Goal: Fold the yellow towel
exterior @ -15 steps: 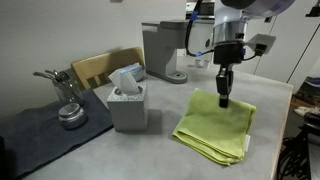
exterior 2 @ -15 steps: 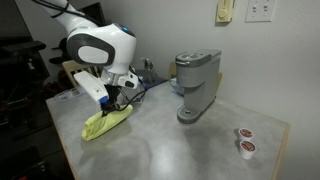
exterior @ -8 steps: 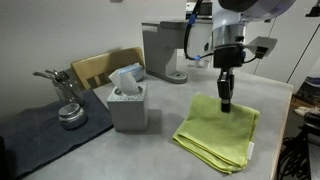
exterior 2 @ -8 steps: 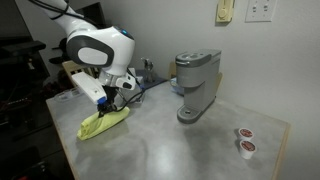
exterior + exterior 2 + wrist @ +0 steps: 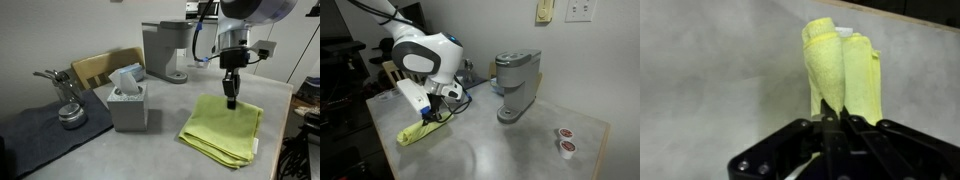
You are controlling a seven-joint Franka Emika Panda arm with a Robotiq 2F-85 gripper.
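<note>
Folding seems to us partly done: the soft lime-yellow cloth towel (image 5: 222,138) hangs in folded layers over the grey table (image 5: 150,152), one edge pinched by the black robot gripper (image 5: 231,100), so we judge another fold remains.

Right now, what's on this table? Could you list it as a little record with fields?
Hand: shut on one edge of the yellow towel
Towel state: folded, hanging from the hand, pinched edge bunched up
Tissue box: grey, upright, beside the towel, not touching
Coffee machine: behind the tissue box
Dark mat: on the tissue box's other side
Coffee pods: two, near a table corner, away from the towel
</note>
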